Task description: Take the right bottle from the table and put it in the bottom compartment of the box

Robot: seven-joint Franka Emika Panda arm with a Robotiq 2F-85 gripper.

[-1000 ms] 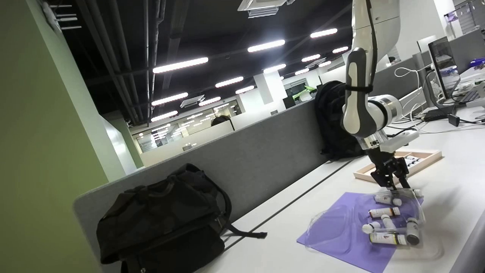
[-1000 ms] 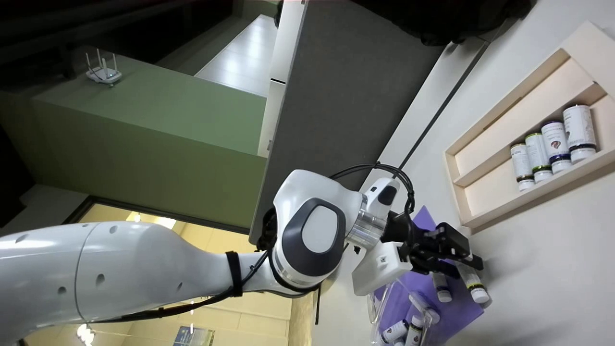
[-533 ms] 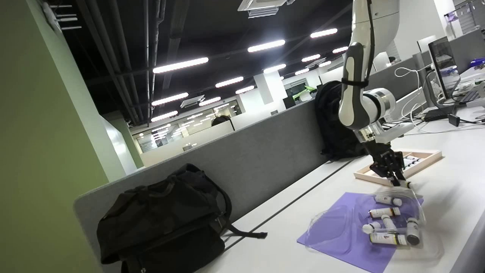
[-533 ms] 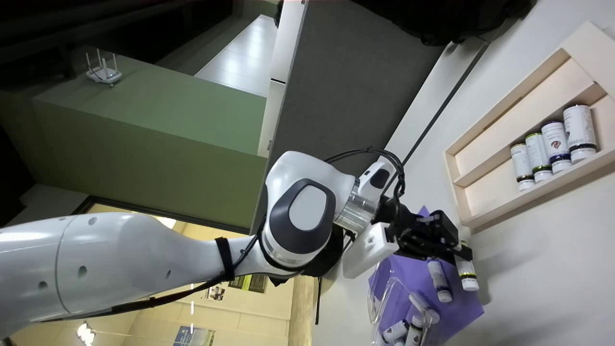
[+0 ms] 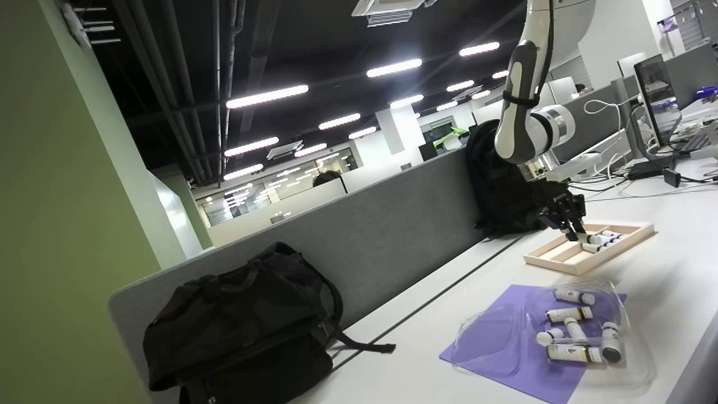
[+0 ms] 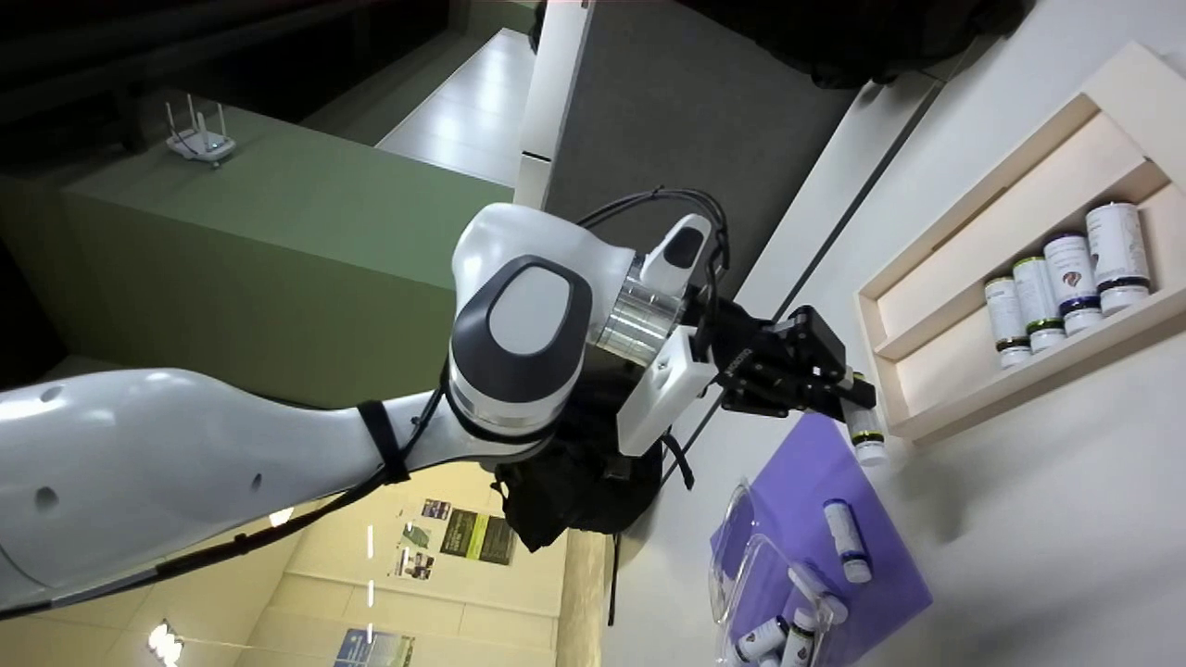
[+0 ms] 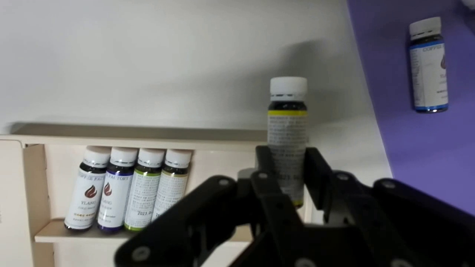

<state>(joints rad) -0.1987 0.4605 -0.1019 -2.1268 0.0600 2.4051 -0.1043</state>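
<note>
A bottle with a white cap and yellow-banded label (image 7: pixel 287 129) is held in my gripper (image 7: pixel 287 157). The black fingers (image 7: pixel 313 167) close on its lower part, cap pointing away. In both exterior views the gripper (image 5: pixel 573 234) (image 6: pixel 857 394) is raised above the pale table (image 6: pixel 1038 482). The box (image 6: pixel 964 400) is a shallow wooden tray with a lengthwise divider (image 6: pixel 936 315). Several white-capped bottles (image 6: pixel 1033 287) lie side by side in one compartment. In the wrist view the bottle's middle overlaps the end of the box (image 7: pixel 230 144). The fingers hide part of its lower end.
A purple cloth (image 5: pixel 505 348) lies beside the box with several bottles (image 5: pixel 569 314) and a clear plastic container (image 6: pixel 741 556) on it. A grey partition panel (image 5: pixel 392 241) edges the table. Black backpacks (image 5: pixel 241 320) rest by the panel.
My gripper has closed on the bottle near the cloth's edge and lifted it. It has moved up and away from the cloth, to beside the box.
</note>
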